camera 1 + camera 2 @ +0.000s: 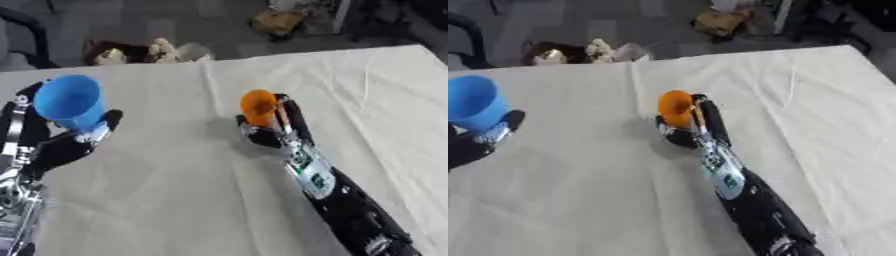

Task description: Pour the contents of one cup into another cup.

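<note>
Item: blue cup [68,101], which your left hand [52,145] is gripping above the desk [192,190]. Item: orange cup [259,107], which your right hand [276,131] is clasping mid-desk. Both are probably handling as light, smooth, easily crushed plastic; you are best holding mid-wall.

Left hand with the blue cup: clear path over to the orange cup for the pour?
Probably yes. Only bare tablecloth lies between the blue cup in the left hand and the orange cup held by the right hand. Whether it reaches is unclear.
</note>
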{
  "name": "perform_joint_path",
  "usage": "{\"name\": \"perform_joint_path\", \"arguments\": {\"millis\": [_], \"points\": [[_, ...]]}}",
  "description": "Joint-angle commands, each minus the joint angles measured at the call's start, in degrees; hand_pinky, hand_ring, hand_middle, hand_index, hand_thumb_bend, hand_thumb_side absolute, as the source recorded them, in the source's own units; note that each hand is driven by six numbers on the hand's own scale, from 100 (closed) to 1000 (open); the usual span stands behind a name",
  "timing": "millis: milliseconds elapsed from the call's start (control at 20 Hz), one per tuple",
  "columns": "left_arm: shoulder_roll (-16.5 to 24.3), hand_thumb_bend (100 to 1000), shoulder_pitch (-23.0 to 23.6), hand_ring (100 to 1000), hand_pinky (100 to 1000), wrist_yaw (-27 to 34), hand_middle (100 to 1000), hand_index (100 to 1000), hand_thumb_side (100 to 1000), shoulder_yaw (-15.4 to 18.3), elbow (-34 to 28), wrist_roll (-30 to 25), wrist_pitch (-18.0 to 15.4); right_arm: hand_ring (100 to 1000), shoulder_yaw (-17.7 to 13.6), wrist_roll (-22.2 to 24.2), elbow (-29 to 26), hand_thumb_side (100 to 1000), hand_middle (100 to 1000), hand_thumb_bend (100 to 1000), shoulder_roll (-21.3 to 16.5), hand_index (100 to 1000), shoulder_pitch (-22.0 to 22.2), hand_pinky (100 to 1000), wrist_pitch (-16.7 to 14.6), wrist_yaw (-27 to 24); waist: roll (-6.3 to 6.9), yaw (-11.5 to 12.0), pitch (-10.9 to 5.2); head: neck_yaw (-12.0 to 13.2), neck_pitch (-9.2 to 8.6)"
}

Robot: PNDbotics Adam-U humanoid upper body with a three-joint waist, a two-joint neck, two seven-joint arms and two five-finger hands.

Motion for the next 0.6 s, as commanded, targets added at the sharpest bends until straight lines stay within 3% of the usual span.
{"name": "perform_joint_path", "arguments": {"millis": [50, 450, 500, 600], "points": [[0.8, 145, -0.3, 483, 629, -0.7, 152, 358, 100, 0.0, 0.2, -0.1, 0.0, 749, 0.7, 1.5, -4.8, 207, 444, 170, -2.5, 464, -1.2, 824, 1.0, -0.9, -0.25, -0.3, -1.46, 0.3, 0.01], [1.1, 134, 0.3, 492, 634, -1.6, 151, 358, 100, -1.1, 3.4, -1.7, -0.3, 753, 2.4, 5.6, -12.7, 215, 447, 170, -5.6, 467, -2.7, 829, 2.7, -1.9, -0.79, -1.5, -2.22, 1.0, 0.35], [1.1, 132, 0.4, 494, 634, -1.7, 151, 358, 100, -1.3, 3.8, -2.0, -0.3, 754, 2.7, 6.2, -13.4, 250, 447, 160, -5.9, 468, -3.1, 830, 2.8, -1.9, -0.85, -1.6, -2.32, 1.1, 0.39], [1.1, 131, 0.5, 498, 634, -1.8, 151, 359, 100, -1.7, 4.5, -2.6, -0.4, 755, 3.2, 7.3, -14.8, 210, 448, 156, -6.4, 469, -3.8, 831, 2.9, -2.0, -0.95, -1.8, -2.46, 1.2, 0.38]]}}
